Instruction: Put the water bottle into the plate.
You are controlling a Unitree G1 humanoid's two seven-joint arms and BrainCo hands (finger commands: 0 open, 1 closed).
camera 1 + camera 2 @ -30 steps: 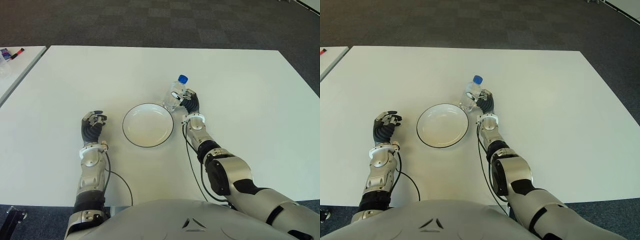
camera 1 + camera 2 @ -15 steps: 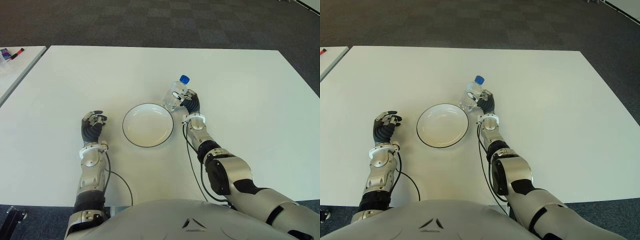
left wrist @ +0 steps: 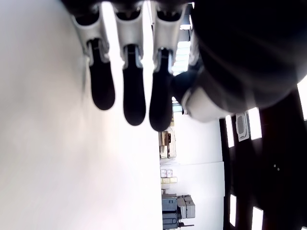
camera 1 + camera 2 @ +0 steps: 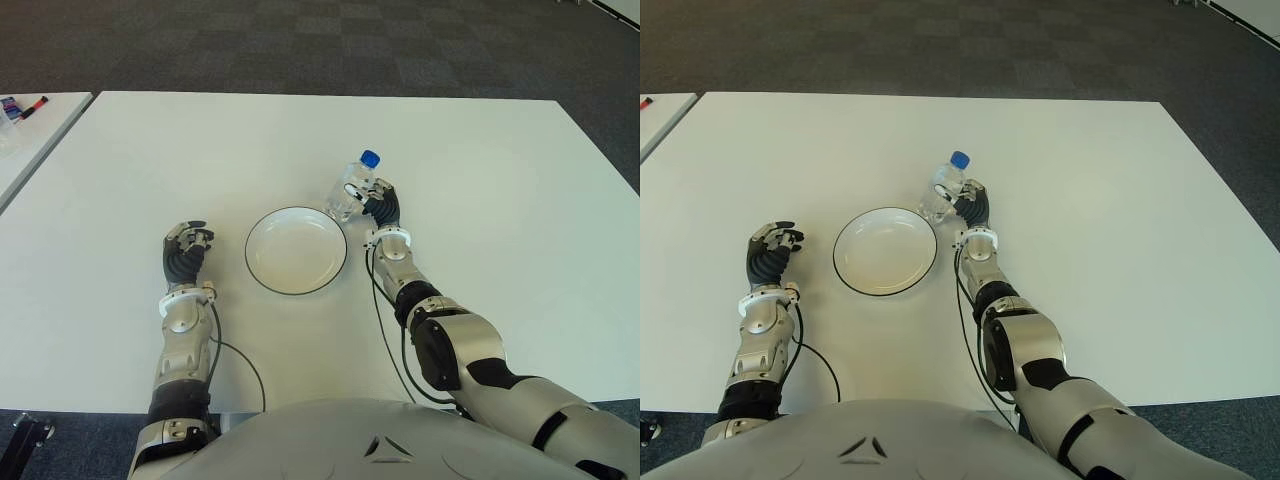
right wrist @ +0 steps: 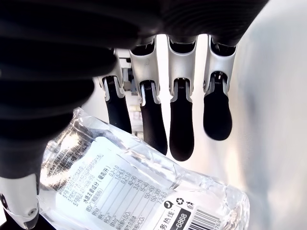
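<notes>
The clear plastic water bottle with blue cap [image 4: 352,186] was gripped near-upright by the right hand [image 4: 381,210] fingers [image 5: 181,123], just right of the black-rimmed white plate [image 4: 296,250].

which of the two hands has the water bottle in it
The right hand: its fingers are around the tilted water bottle just past the plate. The left hand, on the plate's other side, is curled and holds nothing.

G1 body: silver-grey torso shell with a small dark chevron mark, silver forearms with black joint segments. Left robot hand [image 4: 184,247] and right robot hand [image 4: 382,208]: black rubbery palms, silver finger links, black fingertip pads [image 5: 181,130], white wrist cuffs. Thin black cable loops along each forearm.
</notes>
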